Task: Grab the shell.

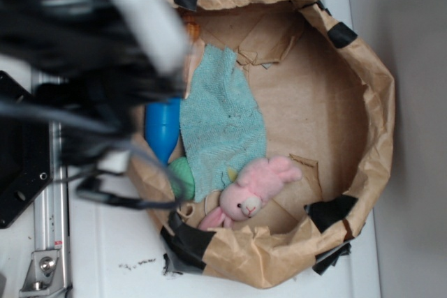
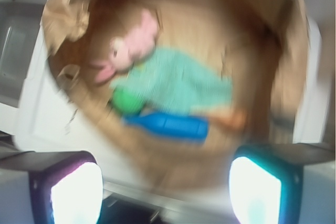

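My gripper (image 2: 165,182): pads spread wide, empty, high over paper bowl (image 2: 68,11). Shell (image 2: 231,119) ahead, slightly right, orange sliver between blue bottle (image 2: 168,125) and teal cloth (image 2: 184,85). I'd centre over it, descend slowly, straddle shell, avoid bottle. Wrist view blurred.

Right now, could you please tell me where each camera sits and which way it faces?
Exterior: above, looking down into the paper bag; the robot arm blurs the upper left.
Wrist: on the arm, facing down into the bag; the gripper fingers frame the bottom, spread apart.
Shared: pink bunny, teal cloth, blue bottle, green ball, shell.
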Robot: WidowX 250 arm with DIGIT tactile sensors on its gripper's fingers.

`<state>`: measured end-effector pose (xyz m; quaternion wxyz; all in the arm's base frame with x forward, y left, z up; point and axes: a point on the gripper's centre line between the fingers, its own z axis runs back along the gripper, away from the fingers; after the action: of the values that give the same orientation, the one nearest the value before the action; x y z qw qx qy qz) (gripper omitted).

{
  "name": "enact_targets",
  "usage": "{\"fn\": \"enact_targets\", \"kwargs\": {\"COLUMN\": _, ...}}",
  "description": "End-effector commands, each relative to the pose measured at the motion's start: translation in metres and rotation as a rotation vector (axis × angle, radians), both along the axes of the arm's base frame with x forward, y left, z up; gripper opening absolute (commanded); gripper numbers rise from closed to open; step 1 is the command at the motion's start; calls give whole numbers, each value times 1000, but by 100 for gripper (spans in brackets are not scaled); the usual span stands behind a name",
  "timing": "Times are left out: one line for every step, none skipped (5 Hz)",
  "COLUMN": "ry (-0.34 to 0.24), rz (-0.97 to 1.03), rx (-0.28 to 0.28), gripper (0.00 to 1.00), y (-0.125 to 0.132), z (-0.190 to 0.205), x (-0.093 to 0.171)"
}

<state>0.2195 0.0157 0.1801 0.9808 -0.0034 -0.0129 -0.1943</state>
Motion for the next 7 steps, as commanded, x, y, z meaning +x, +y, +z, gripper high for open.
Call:
{"fn": "enact_targets", "kwargs": {"ry": 16, "rz": -460, "rx": 154, "gripper": 100, "y": 22, "z": -54, "x": 44}}
{"fn": "enact_targets", "kwargs": {"ry": -14, "rz": -581, "rx": 220, "gripper": 100, "y": 19, "z": -74, "x": 34}}
{"fn": "enact_targets", "kwargs": {"ry": 40, "rz": -607, "rx": 320, "gripper": 100, "y": 28, "z": -107, "x": 25}}
{"fn": "enact_targets", "kwargs": {"ry": 94, "rz": -591, "rx": 300, "gripper": 100, "y": 41, "z": -121, "x": 20}}
{"fn": "enact_targets", "kwargs": {"ry": 111, "rz": -551, "rx": 291, "gripper": 100, "y": 58, "z": -129, "x": 20}}
{"fn": "enact_targets", "kwargs": {"ry": 159, "rz": -550, "rx": 310, "gripper": 100, "y": 60, "z": -135, "x": 15}}
{"fn": "enact_targets", "kwargs": {"ry": 170, "rz": -540, "rx": 335, "gripper": 100, "y": 63, "z": -134, "x": 8}}
